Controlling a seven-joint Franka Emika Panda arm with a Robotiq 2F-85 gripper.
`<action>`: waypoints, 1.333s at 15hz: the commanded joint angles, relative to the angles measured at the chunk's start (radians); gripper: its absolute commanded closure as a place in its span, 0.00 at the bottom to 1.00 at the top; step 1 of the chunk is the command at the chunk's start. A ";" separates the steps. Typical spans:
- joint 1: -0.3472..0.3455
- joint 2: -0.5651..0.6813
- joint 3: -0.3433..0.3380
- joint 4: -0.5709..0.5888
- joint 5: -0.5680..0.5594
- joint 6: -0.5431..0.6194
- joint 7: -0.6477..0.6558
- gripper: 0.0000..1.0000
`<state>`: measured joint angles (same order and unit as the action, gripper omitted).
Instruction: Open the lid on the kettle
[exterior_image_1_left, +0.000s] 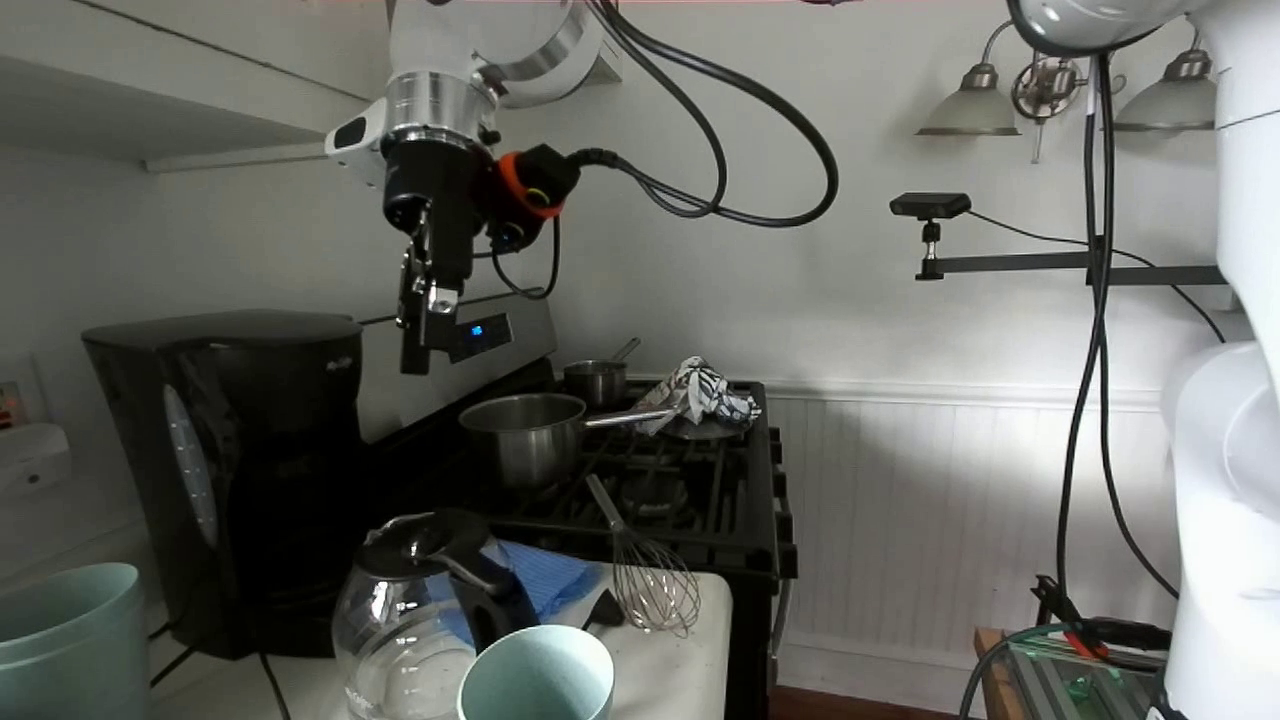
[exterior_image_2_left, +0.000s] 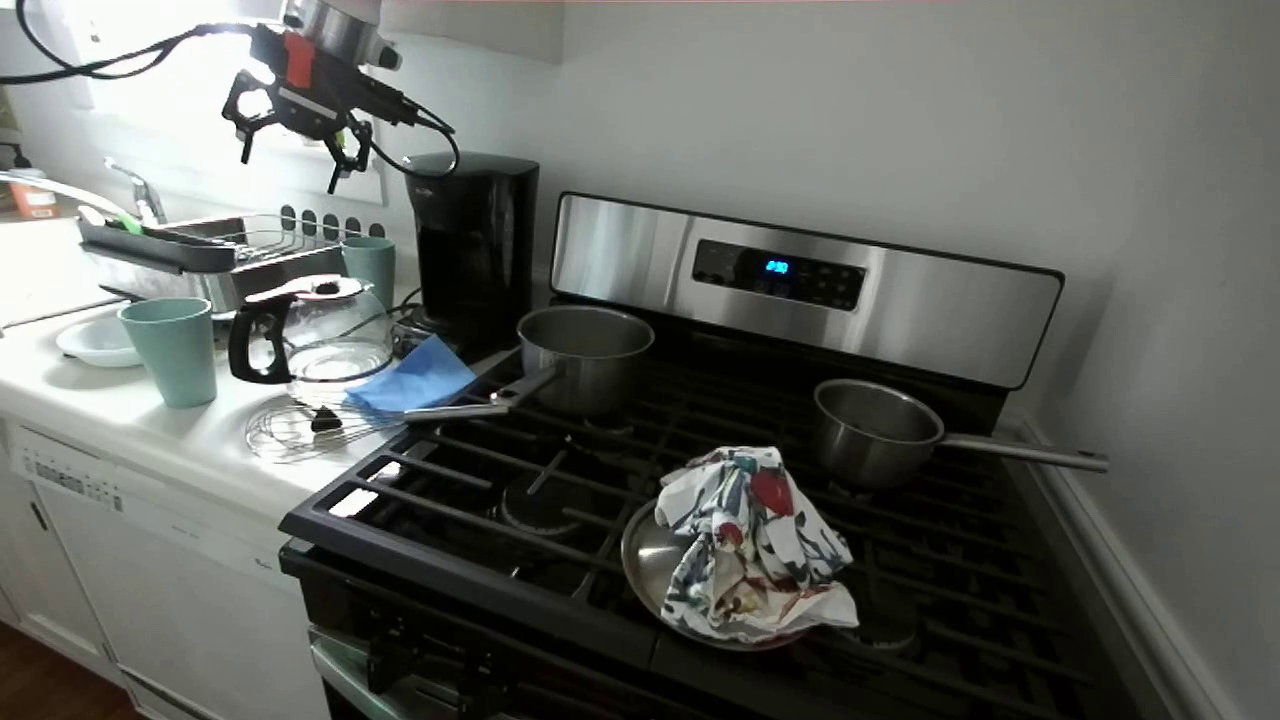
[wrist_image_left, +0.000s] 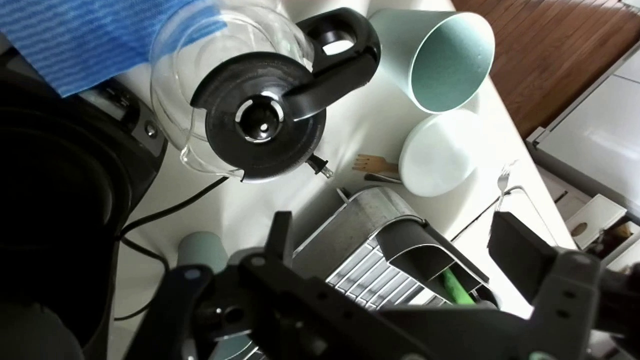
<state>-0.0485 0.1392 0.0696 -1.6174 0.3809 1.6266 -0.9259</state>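
**Lid (wrist_image_left: 260, 120) flat on kettle (exterior_image_2_left: 340, 335), hand (exterior_image_2_left: 290, 172) well above**

Hand unclenched, fingers (wrist_image_left: 280, 232) spread wide, high over bench (exterior_image_2_left: 220, 428). Kettle upright on bench between green cup (exterior_image_2_left: 175, 355) and black coffee maker (exterior_image_2_left: 475, 240), handle (wrist_image_left: 345, 77) toward cup.

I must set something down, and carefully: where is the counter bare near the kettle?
Between the kettle and dish rack, though a plug lies there; also between the front green cup, whisk and counter edge. Crowded: the handle side, with that cup, and the stove side, with a blue cloth.
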 joint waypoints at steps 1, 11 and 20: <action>0.026 -0.014 -0.007 -0.013 -0.058 0.051 0.025 0.00; 0.050 0.110 0.015 -0.013 -0.118 0.156 -0.006 0.00; 0.045 0.169 0.024 -0.016 -0.127 0.156 -0.044 0.00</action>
<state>-0.0012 0.2877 0.0844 -1.6381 0.2742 1.7779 -0.9556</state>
